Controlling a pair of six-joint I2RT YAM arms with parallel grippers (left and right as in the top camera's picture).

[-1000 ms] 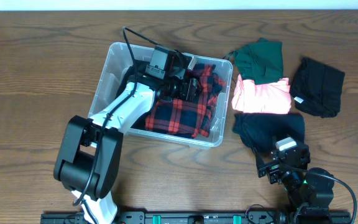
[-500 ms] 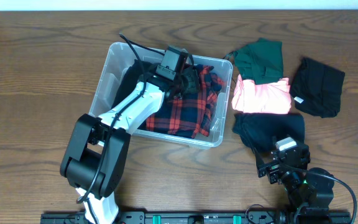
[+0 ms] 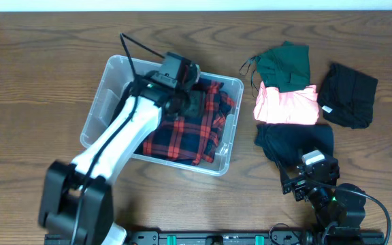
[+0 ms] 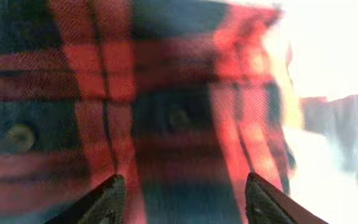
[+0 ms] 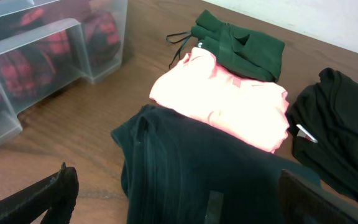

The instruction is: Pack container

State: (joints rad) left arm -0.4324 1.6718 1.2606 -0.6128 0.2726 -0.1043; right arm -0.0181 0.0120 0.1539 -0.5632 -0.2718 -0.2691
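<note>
The clear plastic container point(image 3: 94, 112) sits left of centre, turned at a slight angle, with a red and dark plaid shirt point(image 3: 182, 133) inside. My left gripper point(image 3: 188, 92) reaches down into its far right part. In the left wrist view its fingers point(image 4: 179, 199) are spread apart, close over the blurred plaid shirt point(image 4: 166, 112). My right gripper point(image 3: 309, 178) rests low at the front right. Its fingers point(image 5: 191, 205) are wide open over a dark folded garment point(image 5: 216, 168). The container's corner also shows in the right wrist view point(image 5: 55, 43).
Right of the container lie a green garment point(image 3: 284, 62), a pink one point(image 3: 286, 105), a black one point(image 3: 348, 94) and the dark one point(image 3: 295, 141). Bare wooden table point(image 3: 33, 82) lies left of the container.
The container has slid left and towards the front and turned a little, together with my left gripper inside it. The left arm has swung left. The right arm has not moved.
</note>
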